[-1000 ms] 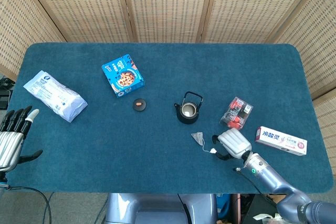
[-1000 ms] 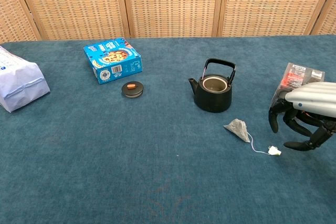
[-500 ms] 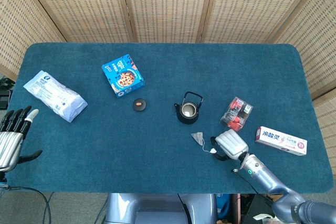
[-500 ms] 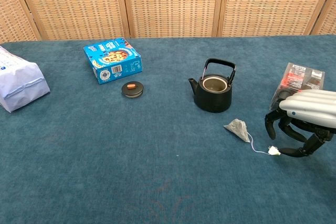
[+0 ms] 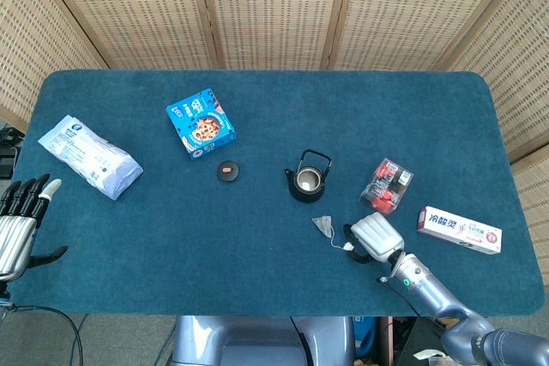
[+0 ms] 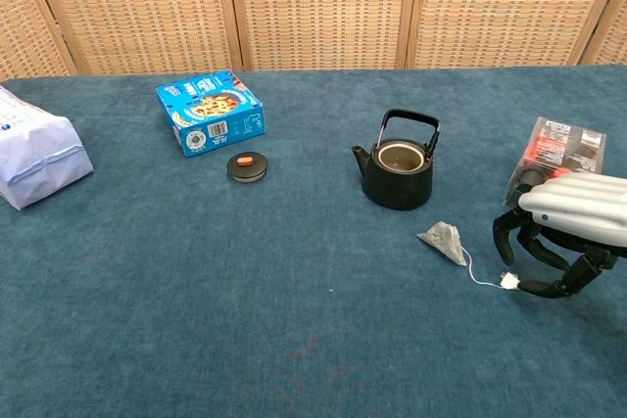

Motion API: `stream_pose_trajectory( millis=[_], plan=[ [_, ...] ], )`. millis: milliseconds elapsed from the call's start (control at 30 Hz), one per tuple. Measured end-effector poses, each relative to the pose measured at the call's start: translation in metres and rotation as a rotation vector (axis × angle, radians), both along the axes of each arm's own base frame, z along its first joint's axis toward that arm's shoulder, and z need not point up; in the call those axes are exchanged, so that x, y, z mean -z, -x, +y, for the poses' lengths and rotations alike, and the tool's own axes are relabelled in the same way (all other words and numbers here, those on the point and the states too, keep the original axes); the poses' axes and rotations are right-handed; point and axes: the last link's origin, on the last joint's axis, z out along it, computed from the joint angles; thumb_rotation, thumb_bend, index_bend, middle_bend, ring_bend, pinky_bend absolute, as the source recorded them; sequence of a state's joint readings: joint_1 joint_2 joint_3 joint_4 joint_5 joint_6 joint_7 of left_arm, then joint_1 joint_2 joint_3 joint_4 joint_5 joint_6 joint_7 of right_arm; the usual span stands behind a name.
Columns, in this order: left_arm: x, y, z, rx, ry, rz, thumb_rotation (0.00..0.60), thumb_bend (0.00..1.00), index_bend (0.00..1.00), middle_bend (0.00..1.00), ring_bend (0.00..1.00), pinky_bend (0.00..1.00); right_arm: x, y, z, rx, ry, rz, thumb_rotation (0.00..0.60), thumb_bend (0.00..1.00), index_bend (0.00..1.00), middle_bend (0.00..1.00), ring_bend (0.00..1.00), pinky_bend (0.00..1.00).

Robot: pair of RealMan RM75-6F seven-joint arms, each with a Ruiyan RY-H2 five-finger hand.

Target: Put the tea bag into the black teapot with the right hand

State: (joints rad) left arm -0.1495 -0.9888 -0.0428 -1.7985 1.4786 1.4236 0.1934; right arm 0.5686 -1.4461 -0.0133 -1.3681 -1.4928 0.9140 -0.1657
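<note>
Your right hand [image 6: 568, 232] hangs low over the blue cloth-covered table [image 5: 257, 109] near its front edge, toward the right corner, fingers curled downward and apart, holding nothing, with a fingertip right at the small white paper tag [image 6: 508, 281]; whether it touches the tag you cannot tell from either view. The pale pyramid-shaped tea bag [image 6: 444, 241] lies flat on the cloth just in front of the black cast-iron teapot [image 6: 397, 168], joined to the tag by a thin white string [image 6: 478, 274]. The pot stands upright near the table's middle, open at the top, its black round lid with an orange knob [image 6: 248, 165] lying well apart to the left. Judge the bag as almost weightless, soft and easy to crush; it will swing on the string. Pinch the tag or the string close to it, lift high, and lower the bag through the handle's gap. Your left hand [image 5: 21, 220] waits open off the table's front-left corner.
</note>
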Motion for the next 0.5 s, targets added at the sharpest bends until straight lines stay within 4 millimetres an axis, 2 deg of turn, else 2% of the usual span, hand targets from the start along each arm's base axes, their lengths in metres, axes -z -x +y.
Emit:
stream_pose_trajectory(
  millis=[300, 500],
  plan=[
    [-0.0009, 0.0022, -0.0012, -0.005, -0.003, -0.002, 0.6, 0.07, 0.0, 0.0, 0.0, 0.0, 0.007, 0.0035, 0.004, 0.007, -0.004, -0.003, 0.457, 0.51, 0.51, 0.82, 0.82, 0.86],
    [-0.001, 0.0032, -0.0016, -0.008, -0.005, -0.003, 0.6, 0.07, 0.0, 0.0, 0.0, 0.0, 0.0086, 0.0043, 0.004, 0.01, -0.001, -0.006, 0.494, 0.5, 0.53, 0.82, 0.82, 0.86]
  ],
)
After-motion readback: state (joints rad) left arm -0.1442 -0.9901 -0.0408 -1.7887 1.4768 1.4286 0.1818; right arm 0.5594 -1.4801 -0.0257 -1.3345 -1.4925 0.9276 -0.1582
